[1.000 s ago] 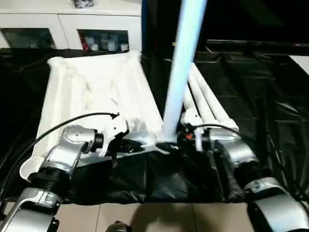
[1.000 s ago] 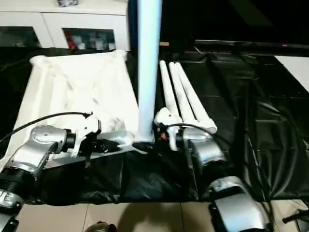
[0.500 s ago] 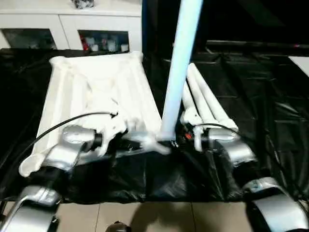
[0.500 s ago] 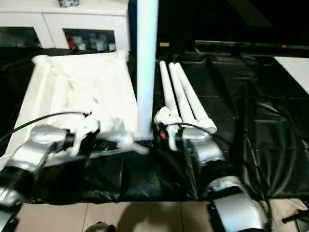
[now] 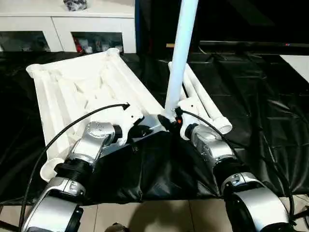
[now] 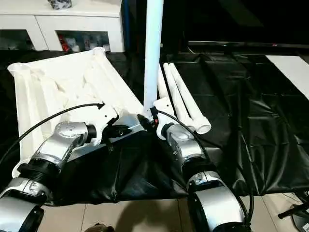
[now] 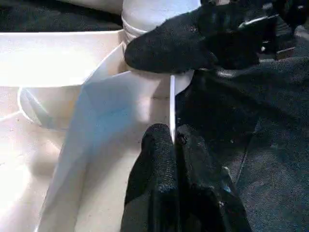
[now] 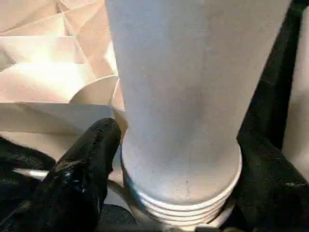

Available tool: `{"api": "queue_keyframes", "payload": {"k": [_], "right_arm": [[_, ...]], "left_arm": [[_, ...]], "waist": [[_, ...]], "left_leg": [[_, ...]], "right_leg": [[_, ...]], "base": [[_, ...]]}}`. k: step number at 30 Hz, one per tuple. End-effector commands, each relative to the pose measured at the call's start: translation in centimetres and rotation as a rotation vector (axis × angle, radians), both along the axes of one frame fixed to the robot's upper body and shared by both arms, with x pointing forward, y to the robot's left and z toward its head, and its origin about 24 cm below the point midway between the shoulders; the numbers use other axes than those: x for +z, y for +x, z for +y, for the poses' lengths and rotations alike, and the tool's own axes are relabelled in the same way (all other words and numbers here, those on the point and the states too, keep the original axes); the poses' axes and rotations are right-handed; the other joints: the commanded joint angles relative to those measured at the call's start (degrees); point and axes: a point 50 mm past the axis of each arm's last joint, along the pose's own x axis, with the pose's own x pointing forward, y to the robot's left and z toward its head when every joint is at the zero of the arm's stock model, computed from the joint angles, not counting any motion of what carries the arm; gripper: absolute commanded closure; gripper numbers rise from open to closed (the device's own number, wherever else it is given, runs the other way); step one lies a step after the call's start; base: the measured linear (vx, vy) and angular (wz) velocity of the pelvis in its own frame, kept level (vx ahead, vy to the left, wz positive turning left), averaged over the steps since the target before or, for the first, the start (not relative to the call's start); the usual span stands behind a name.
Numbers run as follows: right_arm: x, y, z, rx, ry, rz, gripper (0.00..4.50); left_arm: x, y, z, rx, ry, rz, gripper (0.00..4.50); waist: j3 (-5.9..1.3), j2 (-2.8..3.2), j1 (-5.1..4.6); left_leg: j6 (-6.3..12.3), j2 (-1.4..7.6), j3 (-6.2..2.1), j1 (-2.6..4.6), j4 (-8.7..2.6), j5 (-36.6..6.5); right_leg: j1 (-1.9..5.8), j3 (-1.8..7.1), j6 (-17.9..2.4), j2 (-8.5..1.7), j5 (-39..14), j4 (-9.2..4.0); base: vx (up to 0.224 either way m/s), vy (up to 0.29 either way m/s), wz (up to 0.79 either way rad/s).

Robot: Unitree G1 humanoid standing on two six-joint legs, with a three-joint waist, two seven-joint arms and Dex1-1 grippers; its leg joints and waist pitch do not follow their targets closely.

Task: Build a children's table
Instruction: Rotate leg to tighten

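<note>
While a black sheet [image 5: 270, 111] covers the work surface, the white tabletop [image 5: 72, 92] is laid on it upside down, ribs upward, at the robot's left, with round sockets seen at its corners. Behind it, at the far edge of the scene, a white cabinet [image 5: 58, 29] with glass doors is seen.

One long white leg [image 5: 181, 53] is stood upright at the tabletop's near right corner, its ringed lower end seated at the corner socket [image 7: 145, 19]. Three more legs [image 5: 203, 99] are laid side by side on the black sheet just to the right of the upright one, their flared ends turned toward the robot.

The right gripper [image 6: 147, 120] is placed at the base of the upright leg. In the right wrist view its black fingers [image 8: 82, 169] are seen spread to either side of the leg's lower end, pressed against it, so that the leg is grasped between them just above the rings.

The left gripper [image 5: 152, 126] is stretched along the near edge of the tabletop toward that same corner. In the left wrist view its fingers [image 7: 161, 179] are seen clenched together on a thin upright rib of the tabletop, the white edge of the rib running up from between their tips toward the socket. One finger of the right gripper is seen there lying across the leg's base.
</note>
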Motion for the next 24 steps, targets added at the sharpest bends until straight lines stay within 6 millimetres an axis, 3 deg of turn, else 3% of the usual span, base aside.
{"api": "queue_keyframes", "payload": {"k": [1,5,9,16,24], "right_arm": [[-1.3,-1.8,3.0,0.183,0.028,0.068,0.59],[-1.1,-2.1,0.8,0.307,0.028,0.058,0.23],[-0.8,-2.4,-1.5,0.416,0.0,0.051,0.23],[-0.4,-3.0,-3.0,0.568,-0.028,0.069,0.38],[-0.6,-4.1,-3.7,0.737,-0.067,0.138,1.11]], "left_arm": [[1.7,0.0,-3.0,-0.127,-0.094,-0.08,4.5],[1.6,-1.0,-1.3,-0.225,-0.086,-0.054,4.5],[1.6,-1.9,0.4,-0.307,-0.085,-0.006,4.5],[1.7,-2.3,1.4,-0.372,-0.077,0.023,4.5],[1.7,-3.1,2.2,-0.451,-0.07,0.077,4.5]], "waist": [[-3.64,0.03,-0.03],[-3.88,0.08,0.29],[-4.03,0.2,0.57],[-3.66,0.03,1.12],[-3.74,-0.08,1.54]], "left_leg": [[0.14,2.44,-1.37,1.21,-4.0,-15.87],[1.54,2.54,-1.25,1.03,-3.75,-13.16],[3.04,2.67,-0.91,1.12,-3.33,-11.27],[1.28,2.85,-1.04,1.36,-3.75,-15.04],[1.94,2.77,-1.03,1.25,-3.62,-13.52]], "right_leg": [[1.94,2.46,-11.01,-4.08,-12.19,-4.96],[2.4,2.22,-12.41,-3.9,-7.08,-4.32],[2.25,2.11,-14.41,-3.75,-2.88,-3.81],[2.09,2.24,-13.48,-4.0,-9.96,-4.38],[2.1,2.18,-13.75,-3.94,-8.4,-4.19]], "base": [[0.0,0.0,0.0],[0.0,0.0,0.0],[0.0,0.0,0.0],[0.0,0.0,0.0],[0.0,0.0,0.0]]}}
